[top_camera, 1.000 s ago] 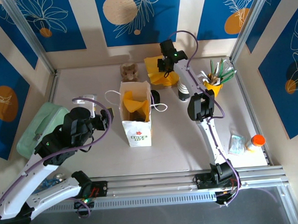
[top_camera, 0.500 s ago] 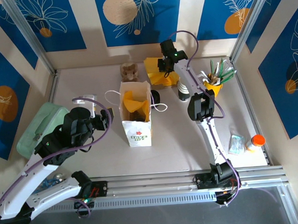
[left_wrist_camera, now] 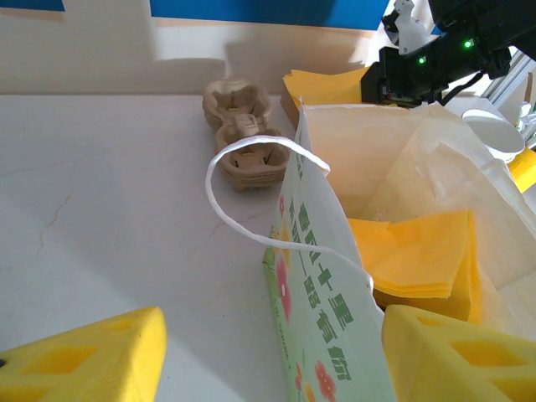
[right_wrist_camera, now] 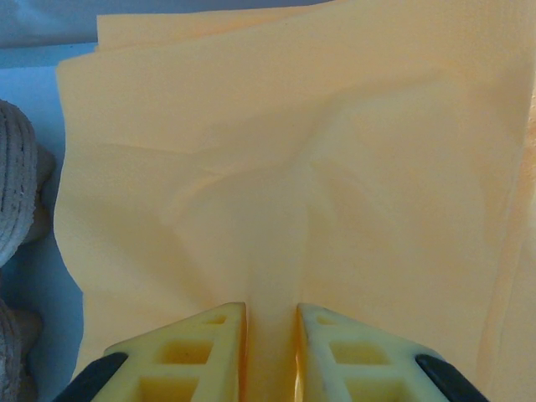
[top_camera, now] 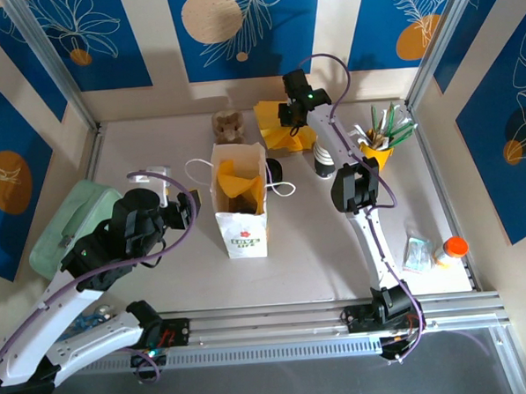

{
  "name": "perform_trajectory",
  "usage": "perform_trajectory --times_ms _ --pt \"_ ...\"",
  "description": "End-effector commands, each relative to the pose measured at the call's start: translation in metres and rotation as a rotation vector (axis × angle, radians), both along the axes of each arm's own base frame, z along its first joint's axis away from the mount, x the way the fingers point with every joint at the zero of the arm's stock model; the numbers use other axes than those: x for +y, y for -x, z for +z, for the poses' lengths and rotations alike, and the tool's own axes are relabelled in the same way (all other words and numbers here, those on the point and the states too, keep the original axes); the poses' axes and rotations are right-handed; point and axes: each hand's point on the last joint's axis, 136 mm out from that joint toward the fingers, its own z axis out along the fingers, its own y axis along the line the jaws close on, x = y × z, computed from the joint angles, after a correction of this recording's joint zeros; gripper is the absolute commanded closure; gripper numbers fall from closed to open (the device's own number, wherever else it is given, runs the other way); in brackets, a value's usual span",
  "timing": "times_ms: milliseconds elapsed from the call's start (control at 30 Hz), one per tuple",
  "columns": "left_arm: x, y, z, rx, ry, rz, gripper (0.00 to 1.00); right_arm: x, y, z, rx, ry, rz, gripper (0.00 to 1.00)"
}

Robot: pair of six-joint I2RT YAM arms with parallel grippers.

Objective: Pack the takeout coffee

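The takeout coffee (top_camera: pixel 325 162), a white paper cup with a dark lower part, stands at the back right of the white paper bag (top_camera: pixel 242 207); its white rim (left_wrist_camera: pixel 496 136) shows beyond the bag. My right gripper (top_camera: pixel 288 116) is down on the yellow napkin stack (top_camera: pixel 282 132), behind the cup. Its jaws (right_wrist_camera: pixel 270 311) are partly open around a raised fold of the top napkin (right_wrist_camera: pixel 276 184). My left gripper (top_camera: pixel 191 210) is open in the air left of the bag, both fingers outside it. Yellow napkins (left_wrist_camera: pixel 423 255) lie inside the bag.
A brown pulp cup carrier (top_camera: pixel 229 125) sits behind the bag, a black lid (top_camera: pixel 273 170) to its right. A yellow holder with utensils (top_camera: pixel 379 142) stands at the right. A packet (top_camera: pixel 418 252) and an orange-capped bottle (top_camera: pixel 451 249) lie near right. A mint-green container (top_camera: pixel 70 225) is at the left.
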Motion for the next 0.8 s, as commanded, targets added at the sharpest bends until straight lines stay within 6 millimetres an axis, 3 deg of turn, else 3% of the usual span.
perform_trajectory --times_ms 0,200,567,767 --pt "0.003 0.001 0.003 -0.001 0.011 0.011 0.32 0.000 0.002 0.037 -0.049 -0.044 -0.002 0.78" --pt "0.003 0.000 0.005 -0.005 0.011 0.010 0.32 0.000 0.003 0.051 -0.071 -0.052 0.002 0.83" --pt "0.001 -0.001 0.009 -0.011 0.011 0.005 0.31 -0.003 0.011 0.105 -0.155 -0.067 0.009 0.88" --pt "0.001 -0.001 0.011 -0.016 0.010 0.003 0.31 -0.001 0.029 0.144 -0.189 -0.096 0.031 0.97"
